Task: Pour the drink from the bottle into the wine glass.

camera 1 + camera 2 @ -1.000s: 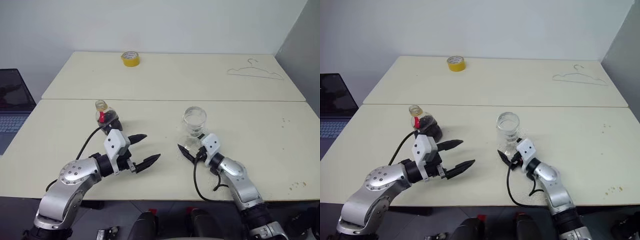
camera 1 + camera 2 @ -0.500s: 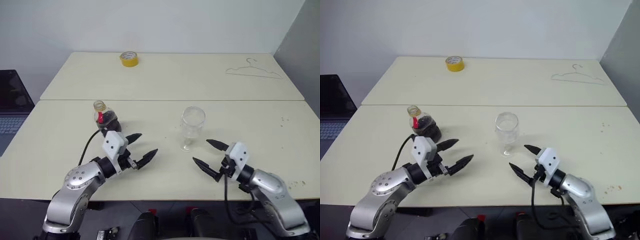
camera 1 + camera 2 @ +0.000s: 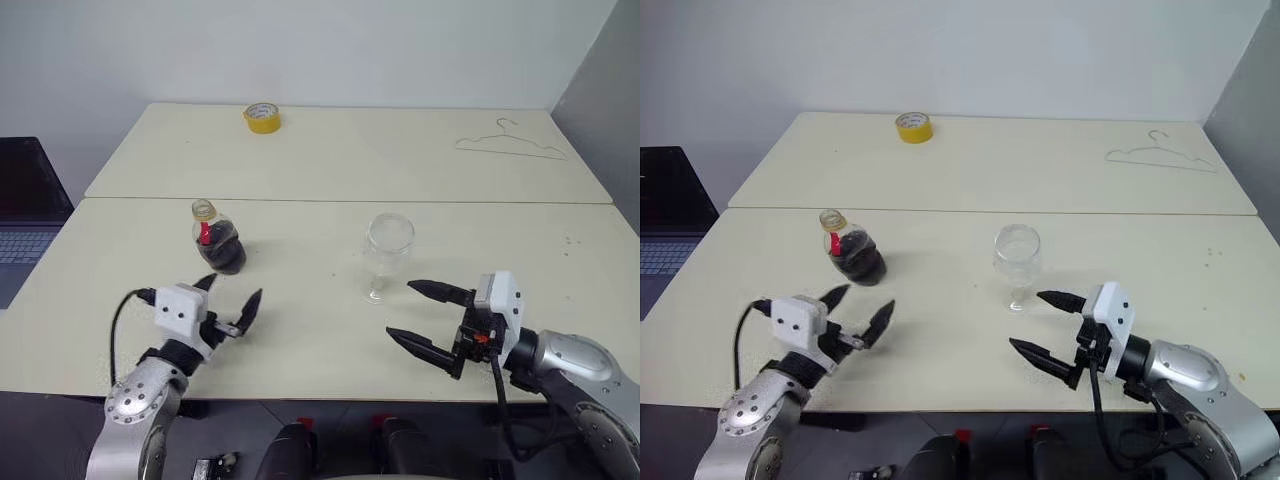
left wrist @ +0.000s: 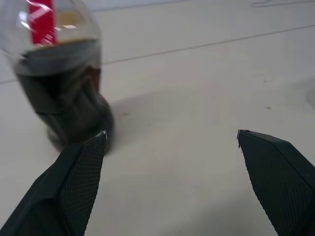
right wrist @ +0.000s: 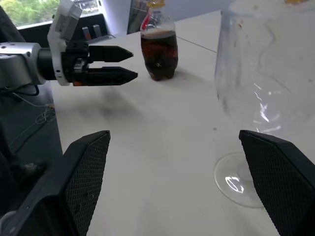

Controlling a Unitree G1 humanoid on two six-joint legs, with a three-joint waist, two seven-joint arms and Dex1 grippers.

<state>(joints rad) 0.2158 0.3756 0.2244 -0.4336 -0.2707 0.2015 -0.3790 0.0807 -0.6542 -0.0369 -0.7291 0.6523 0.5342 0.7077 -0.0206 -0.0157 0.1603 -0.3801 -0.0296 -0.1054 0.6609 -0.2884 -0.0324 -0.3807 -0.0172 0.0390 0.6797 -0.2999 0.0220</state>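
The left hand (image 3: 232, 305) hovers low over the tabletop (image 3: 300, 330) with its two black fingers spread wide and nothing between them, just short of the bottle (image 3: 219, 241), which stands upright ahead of it and slightly to its left. In the left wrist view the bottle (image 4: 59, 83) sits off to one side of the gap between the fingers rather than centred in it, so the hand does not appear lined up for a grasp.

The right hand (image 3: 420, 318) is likewise spread and empty, pointing across toward the bottle, with the wine glass (image 3: 386, 252) standing just beyond its fingertips, apart from them. The glass looks empty. The drink (image 3: 224, 252) is all in the bottle, dark and filling its lower body beneath the red label; whether the cap is on cannot be told.

Judged from this, the task is at its opening step: approach, with no grasp made and no pouring begun. The next move calls for the left hand to shift until the bottle's body lies between its fingers, then close firmly; the squat, rounded plastic may slip or tip if pinched off-centre. Well beyond the bottle, a yellow tape roll (image 3: 262, 117) lies on the far tabletop.
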